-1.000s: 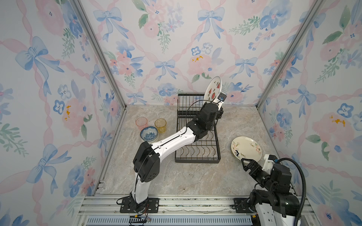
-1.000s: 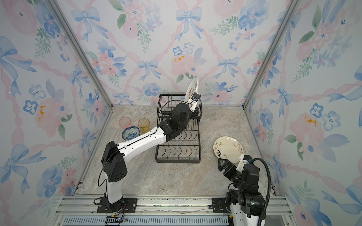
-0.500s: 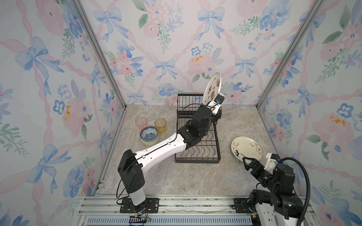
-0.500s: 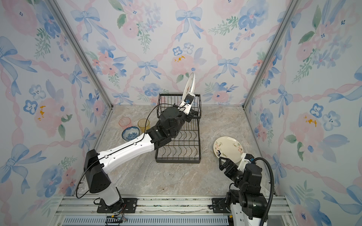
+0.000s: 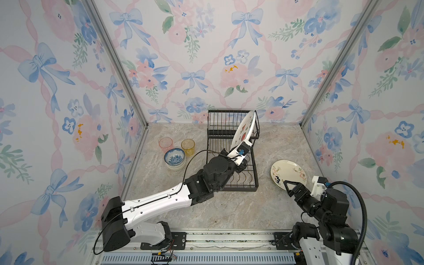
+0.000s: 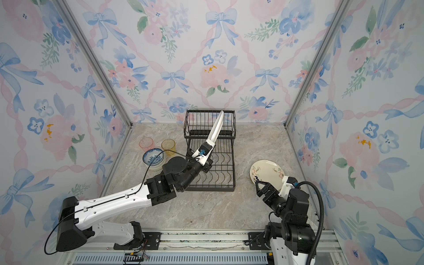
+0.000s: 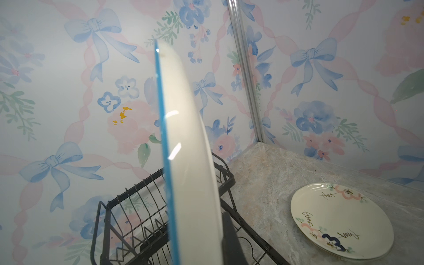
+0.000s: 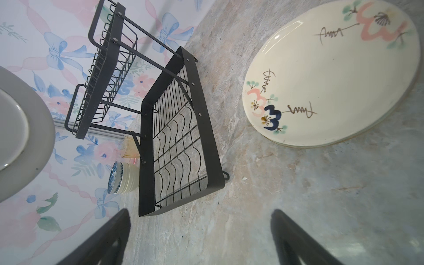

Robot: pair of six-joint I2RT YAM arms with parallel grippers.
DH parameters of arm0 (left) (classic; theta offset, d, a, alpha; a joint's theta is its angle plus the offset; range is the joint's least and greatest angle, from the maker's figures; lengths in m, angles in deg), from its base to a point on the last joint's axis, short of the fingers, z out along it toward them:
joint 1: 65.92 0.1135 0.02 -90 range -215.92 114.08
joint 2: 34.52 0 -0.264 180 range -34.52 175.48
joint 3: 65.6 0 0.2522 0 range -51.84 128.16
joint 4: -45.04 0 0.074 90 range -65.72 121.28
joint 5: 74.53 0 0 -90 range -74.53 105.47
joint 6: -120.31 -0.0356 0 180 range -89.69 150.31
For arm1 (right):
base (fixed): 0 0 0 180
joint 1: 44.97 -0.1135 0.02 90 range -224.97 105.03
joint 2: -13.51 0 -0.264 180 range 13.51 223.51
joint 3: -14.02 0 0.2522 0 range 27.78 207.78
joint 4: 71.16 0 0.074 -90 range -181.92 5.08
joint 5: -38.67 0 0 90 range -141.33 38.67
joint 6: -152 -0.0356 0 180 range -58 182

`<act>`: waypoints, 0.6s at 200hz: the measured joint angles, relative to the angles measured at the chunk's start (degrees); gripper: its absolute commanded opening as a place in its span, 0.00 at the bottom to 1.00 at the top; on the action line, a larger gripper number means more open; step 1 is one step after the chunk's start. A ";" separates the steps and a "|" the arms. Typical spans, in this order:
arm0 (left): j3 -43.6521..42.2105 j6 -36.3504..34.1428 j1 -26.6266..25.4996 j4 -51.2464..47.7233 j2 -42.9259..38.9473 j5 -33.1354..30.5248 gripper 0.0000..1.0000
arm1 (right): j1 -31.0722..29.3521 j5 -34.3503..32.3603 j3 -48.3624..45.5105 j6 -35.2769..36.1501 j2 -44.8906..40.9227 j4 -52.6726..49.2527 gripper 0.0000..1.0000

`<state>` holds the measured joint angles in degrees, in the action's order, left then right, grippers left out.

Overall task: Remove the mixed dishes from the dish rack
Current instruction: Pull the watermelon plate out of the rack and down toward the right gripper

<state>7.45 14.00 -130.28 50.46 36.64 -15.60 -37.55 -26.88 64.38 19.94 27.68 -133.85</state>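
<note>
Enclosure: three walls papered with blue bows and pink flowers (image 5: 206, 57), aluminium corner posts, over a grey-beige marble-look surface (image 5: 229, 211). Black metal wire two-tier dish rack (image 5: 218, 133) at rear centre of the surface, with a raised slotted shelf behind and a flat tray with wavy dividers in front. The left arm reaches over the tray. Left hand (image 5: 239, 147) is clamped on the lower rim of a cream round plate with fruit print (image 5: 244, 128), which stands on edge, tilted, mostly above the front tray; contact with the wires cannot be told. Cream round plate with pink and navy flower print (image 5: 290, 171) lies flat to the right of the rack, apart from it, on at least one further plate whose rim shows beneath it. Right hand (image 5: 287, 184), jaws wide and empty, hovers well above the surface near that plate's near side. Left of the rack: blue-patterned white bowl (image 5: 174, 157) nested in stacked cream bowls (image 5: 176, 167); behind them, pink translucent tumbler (image 5: 165, 143) and amber translucent tumbler (image 5: 188, 145), upright, side by side. The dark brush strokes on the flat plate form no legible word.
</note>
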 measured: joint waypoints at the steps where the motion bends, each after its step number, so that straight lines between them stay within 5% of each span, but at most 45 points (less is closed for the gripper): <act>1: -0.22 0.00 -0.07 0.02 -0.17 0.00 0.00 | 0.00 0.04 0.04 -0.02 0.02 0.02 0.97; 54: -13.53 -1.51 -7.48 0.28 -9.53 -1.01 0.00 | -2.45 1.81 0.55 -2.99 2.01 2.27 0.97; 120: -20.94 -2.67 -7.89 0.76 -12.59 -0.57 0.00 | -14.43 -1.68 5.99 -7.74 9.62 6.45 0.97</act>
<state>-13.49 11.33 -138.17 51.23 24.05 -16.17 -51.97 -28.57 70.36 12.20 37.30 -127.40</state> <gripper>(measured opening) 0.124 0.969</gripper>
